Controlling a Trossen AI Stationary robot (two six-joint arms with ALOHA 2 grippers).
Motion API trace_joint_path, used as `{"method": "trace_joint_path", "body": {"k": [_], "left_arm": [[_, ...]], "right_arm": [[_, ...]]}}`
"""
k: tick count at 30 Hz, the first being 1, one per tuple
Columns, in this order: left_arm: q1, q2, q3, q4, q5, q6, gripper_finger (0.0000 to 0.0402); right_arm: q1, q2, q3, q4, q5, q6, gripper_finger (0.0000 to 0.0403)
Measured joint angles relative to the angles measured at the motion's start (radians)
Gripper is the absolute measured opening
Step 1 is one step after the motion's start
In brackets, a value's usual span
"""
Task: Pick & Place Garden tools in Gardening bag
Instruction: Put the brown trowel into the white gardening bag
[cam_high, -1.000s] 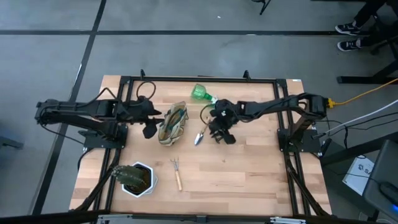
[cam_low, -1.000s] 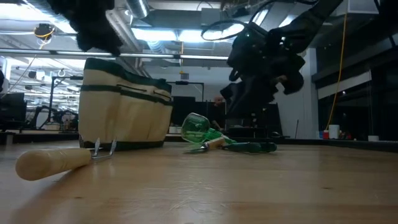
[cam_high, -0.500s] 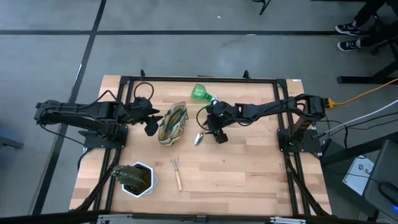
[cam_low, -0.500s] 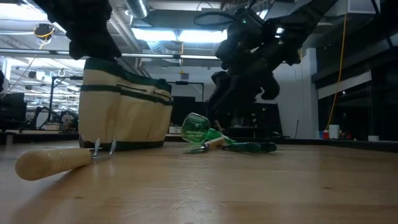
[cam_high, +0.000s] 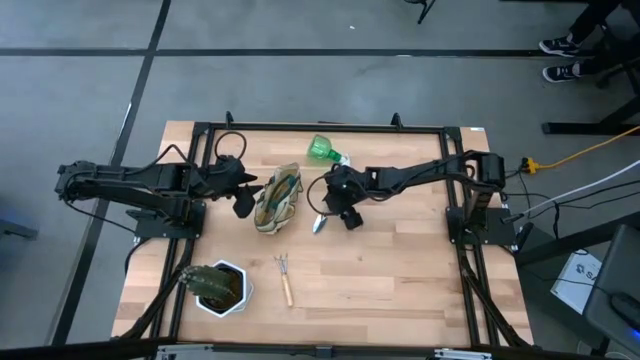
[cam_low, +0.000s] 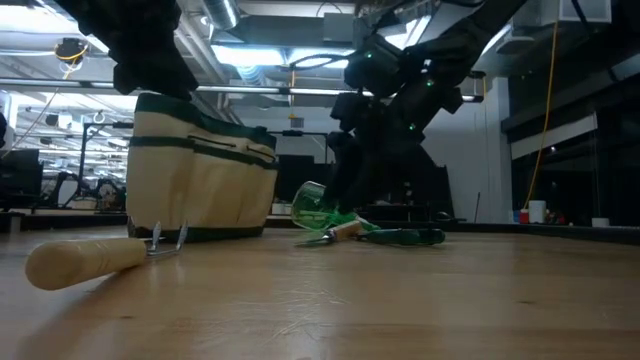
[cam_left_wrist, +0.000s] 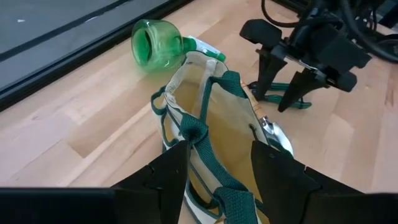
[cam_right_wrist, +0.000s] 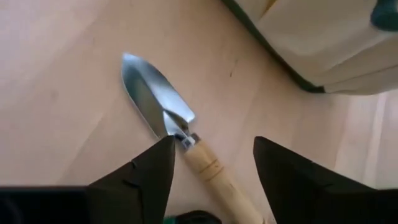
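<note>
My right end effector (cam_right_wrist: 211, 180) hangs spread wide over the trowel (cam_right_wrist: 180, 140), fingers either side of its wooden handle — gripping nothing. The trowel lies flat on the bench (cam_high: 400, 270), just right of the gardening bag (cam_high: 277, 198). My left end effector (cam_left_wrist: 214, 180) is parted too — holding the bag's green handle (cam_left_wrist: 208, 140).

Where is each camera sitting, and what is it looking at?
High view: above, looking down on both arms, gardening bag and trowel.
Low view: at tabletop height, looking across at the bag.
Left wrist view: left arm's open jaws over the bag.
Right wrist view: right arm's open jaws over the trowel.
Shared: both wrist views show the trowel.
</note>
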Motion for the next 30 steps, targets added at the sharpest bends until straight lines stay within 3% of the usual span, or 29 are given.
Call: {"method": "trace_joint_path", "body": {"k": [12,15,22,30], "left_arm": [[0.0,0.002,0.0,0.002,0.0,0.019,0.0171],[-0.001,0.002,0.0,0.001,0.008,0.02,0.0171],[-0.001,0.002,0.0,0.001,0.008,0.02,0.0171],[-0.001,-0.001,0.0,0.0,0.016,0.02,0.0171]], "right_arm": [[-0.041,0.095,0.003,0.028,0.006,0.027,0.0204],[-0.041,0.093,0.003,0.02,0.007,0.072,0.0176],[-0.042,0.09,0.002,-0.013,-0.007,0.166,0.0063],[-0.048,0.052,-0.001,-0.101,-0.012,0.151,0.0064]]}}
